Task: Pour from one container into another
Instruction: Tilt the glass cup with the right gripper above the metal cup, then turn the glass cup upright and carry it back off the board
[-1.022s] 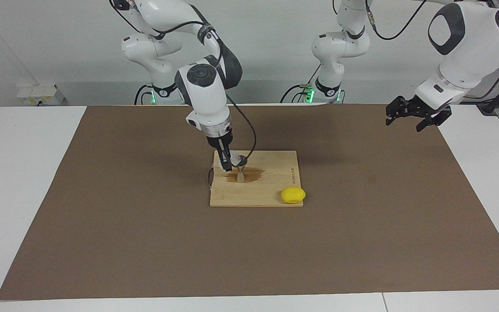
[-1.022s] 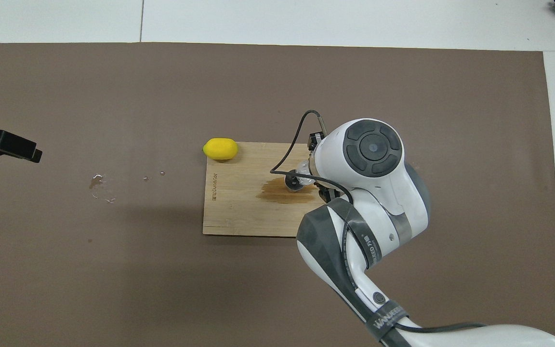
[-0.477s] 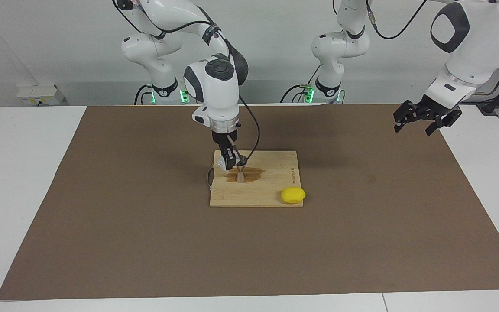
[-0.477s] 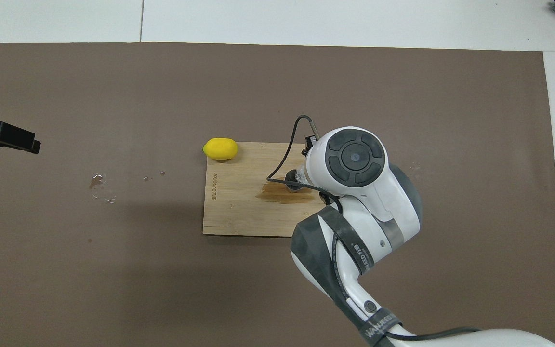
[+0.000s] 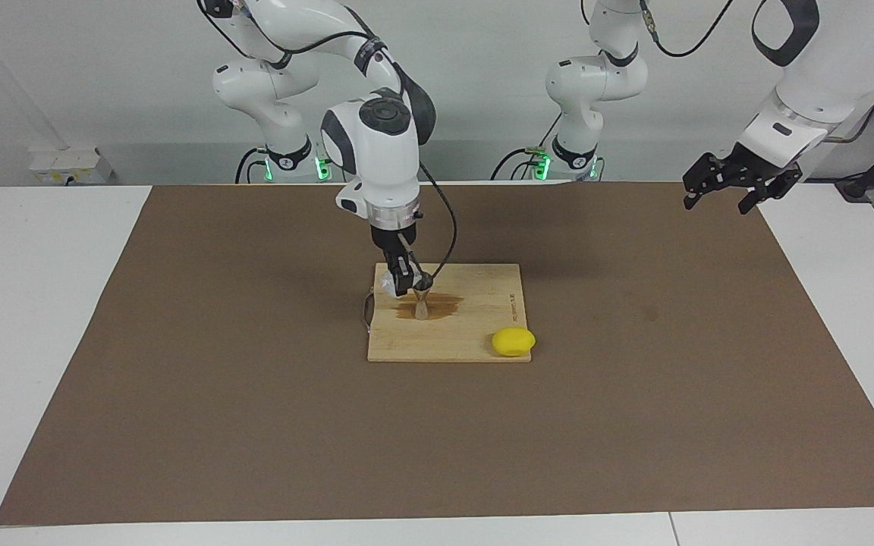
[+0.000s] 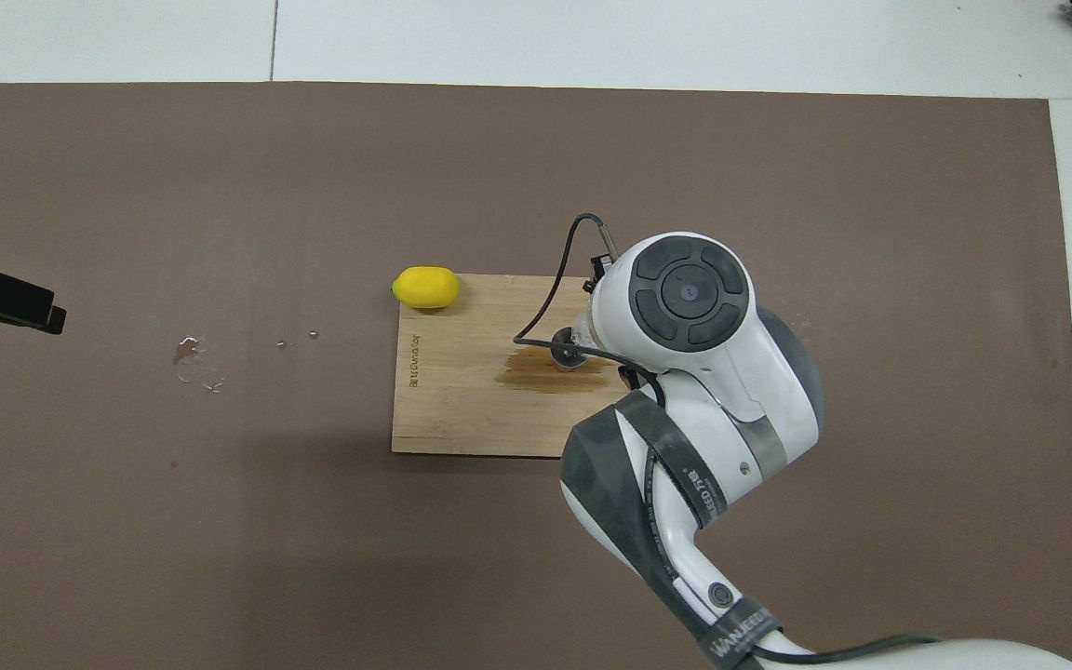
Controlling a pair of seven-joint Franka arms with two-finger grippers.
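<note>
Our right gripper [image 5: 400, 287] was clamped on the clear cup [image 5: 389, 285], holding it just beside the rim of the metal jigger [image 5: 422, 300] and low over the wooden board [image 5: 475, 334]. In the facing view the cup showed only as a pale glint at the fingertips, and we could not tell how far it was tipped or whether any liquid was left in it. The jigger stood upright on the board, a little to one side of its centre, in the middle of a dark wet stain [image 6: 545, 374] that spread along the grain. We judged that stain as liquid that had missed the narrow mouth, and more could follow if the cup's lip sat off the centre of the jigger. The fingers were so close to the jigger that a small sideways move could knock it over, since it stands on a small foot with a thin waist. A lemon [image 5: 514, 341] lay at the board's corner, well apart from the pour. Some droplets [image 6: 192, 358] glistened on the brown mat [image 5: 255, 417] toward the left arm's end. Our left gripper [image 5: 733, 180] waited with its fingers apart, high over that end.
</note>
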